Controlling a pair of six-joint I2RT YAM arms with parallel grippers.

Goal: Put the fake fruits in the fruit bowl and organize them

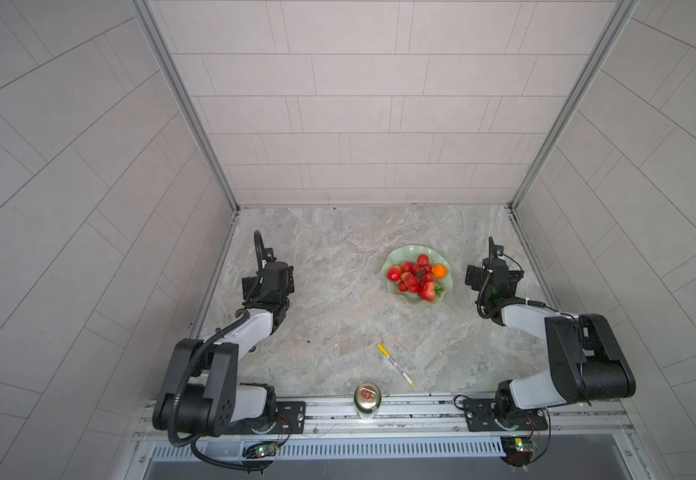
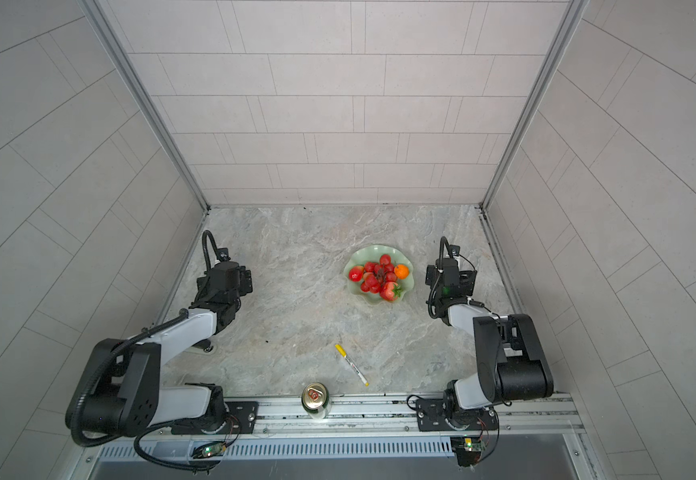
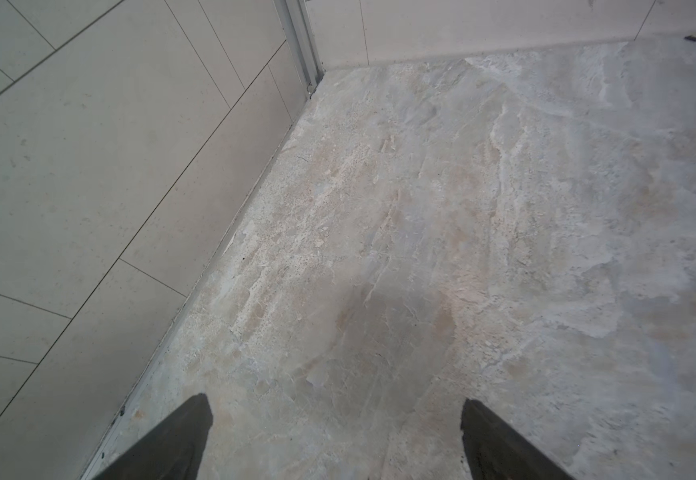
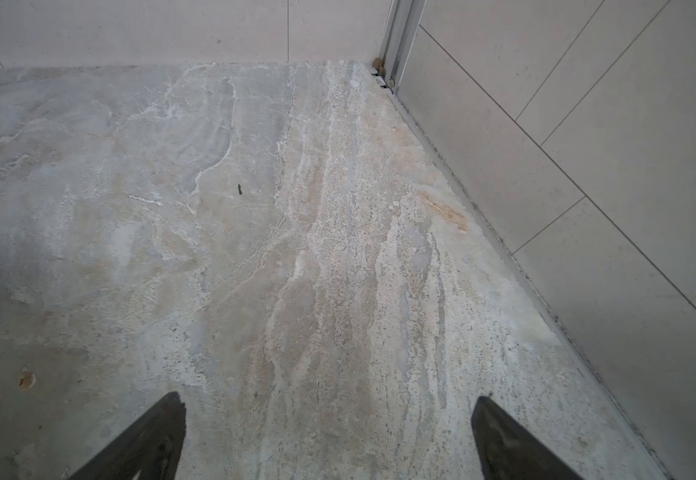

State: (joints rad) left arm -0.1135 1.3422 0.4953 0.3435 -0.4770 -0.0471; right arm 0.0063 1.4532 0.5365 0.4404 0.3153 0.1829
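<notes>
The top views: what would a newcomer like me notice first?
The pale green fruit bowl right of centre, heaped with glossy red and orange fake fruits, catches the eye first. The left arm and right arm stand apart from it on either side. Near the front edge are a yellow-capped marker pen and an upright gold-topped can.

The pale mint fruit bowl [image 1: 409,251], wavy-rimmed, is sitting upright on the marbled bench [image 1: 329,266], right of the middle. The fake fruits [image 2: 379,276] are all lying inside. The red berry cluster [image 1: 414,275] is filling the centre, with the reddish oblong fruit [image 1: 394,273] left, the orange [image 1: 440,271] right and the leafy strawberry [image 1: 428,291] nearest.
</notes>
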